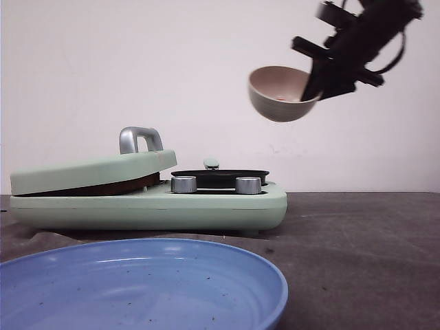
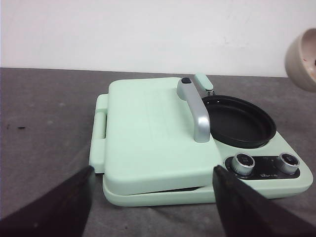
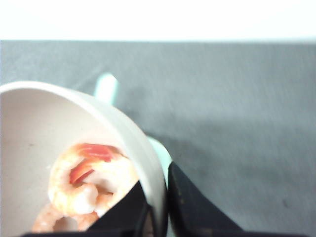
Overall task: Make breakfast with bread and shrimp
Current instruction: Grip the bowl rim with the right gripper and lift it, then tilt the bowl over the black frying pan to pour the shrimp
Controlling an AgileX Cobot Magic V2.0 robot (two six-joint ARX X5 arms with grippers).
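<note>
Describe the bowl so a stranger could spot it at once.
Start at the mint-green cooker on the dark table, then look up and to its right. There the right gripper holds a beige bowl in the air by its rim. It alone is off the table, and it holds shrimp.

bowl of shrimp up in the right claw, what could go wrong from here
The bowl is pinched only at its rim by the right claw and hangs tilted, so it might slip or twist. It sits high above the black pan, so the shrimp could bounce out or miss onto the table.
</note>
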